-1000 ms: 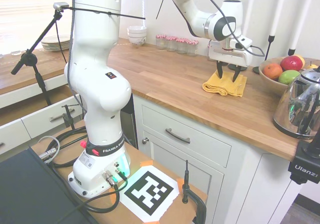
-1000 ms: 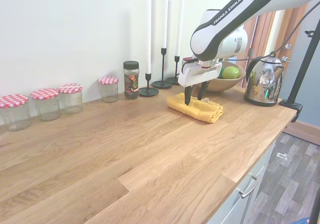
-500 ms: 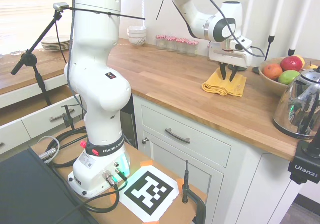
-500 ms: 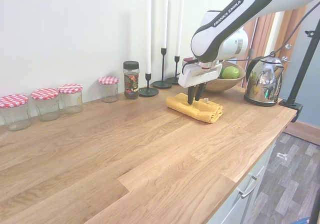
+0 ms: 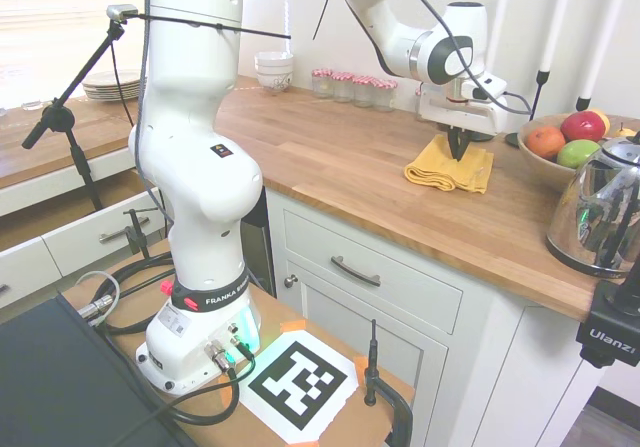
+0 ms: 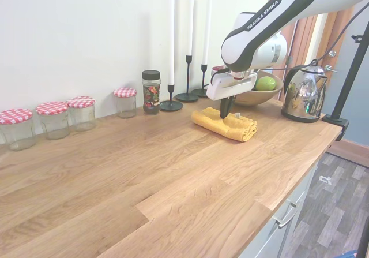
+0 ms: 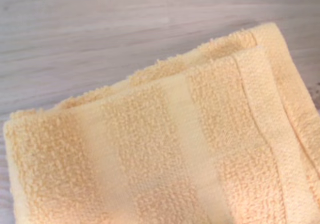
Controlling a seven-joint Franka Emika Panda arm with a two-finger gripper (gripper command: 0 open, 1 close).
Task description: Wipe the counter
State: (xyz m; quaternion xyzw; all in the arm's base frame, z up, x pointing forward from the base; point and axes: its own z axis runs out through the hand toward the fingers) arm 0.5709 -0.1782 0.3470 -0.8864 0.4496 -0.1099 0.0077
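The long wooden counter [image 5: 340, 167] runs from the jam jars [image 6: 55, 118] at one end to the shiny kettle [image 6: 304, 99] and the fruit bowl [image 5: 545, 157] at the other. The white robot arm [image 6: 259, 24] reaches over the kettle end. Under it lies a folded yellow towel [image 6: 225, 124], flat on the wood near the black candlesticks [image 6: 187, 76].

A second ago the gripper [image 6: 226, 109] had its two fingers spread wide over the towel. Half a second ago they were closer. Now they are pressed together into the cloth, so the jaws look closed on a pinch of towel. The towel has not slid.

I think the robot has just got hold of its wiping cloth. The wiping itself has not started yet.
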